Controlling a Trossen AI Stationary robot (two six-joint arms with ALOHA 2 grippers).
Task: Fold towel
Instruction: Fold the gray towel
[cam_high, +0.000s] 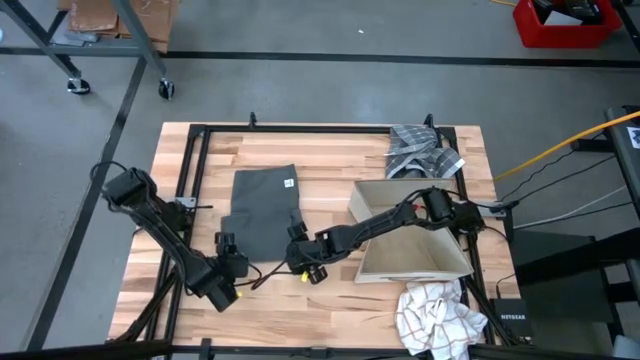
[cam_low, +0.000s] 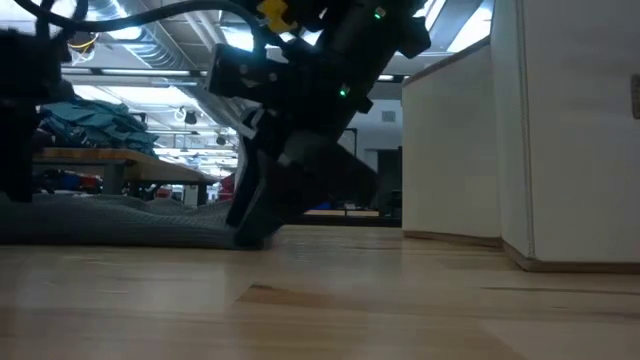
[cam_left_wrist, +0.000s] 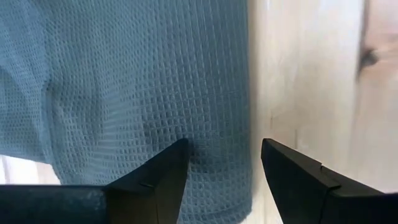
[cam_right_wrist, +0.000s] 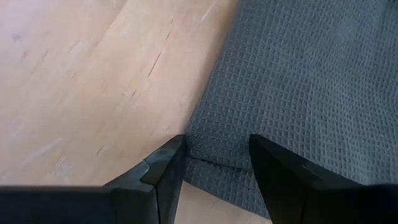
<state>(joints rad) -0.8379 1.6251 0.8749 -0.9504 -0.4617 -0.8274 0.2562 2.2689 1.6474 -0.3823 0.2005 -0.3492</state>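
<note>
The grey towel (cam_high: 262, 212) lies left of centre in the high view; left gripper (cam_high: 226, 243) and right gripper (cam_high: 297, 238), both with fingers apart, sit at its lower corners; they should, I think, pinch both layers evenly before lifting.

1. I see the towel (cam_high: 262, 215) as dark grey cloth, waffle weave, matt; the grid texture is clear in both wrist views.
2. Desk (cam_high: 330, 155) is light wood planks, smooth, faint sheen, grain and a knot visible.
3. My left fingers (cam_left_wrist: 155, 177) and right fingers (cam_right_wrist: 283, 177) look like black matt plastic, smooth.
4. Box (cam_high: 415, 255) on the desk: beige, matt, cardboard-like.
5. Checked cloth (cam_high: 420, 150), grey-white, soft and crumpled.
6. White crumpled cloth (cam_high: 435, 315), thin dark lines.
</note>
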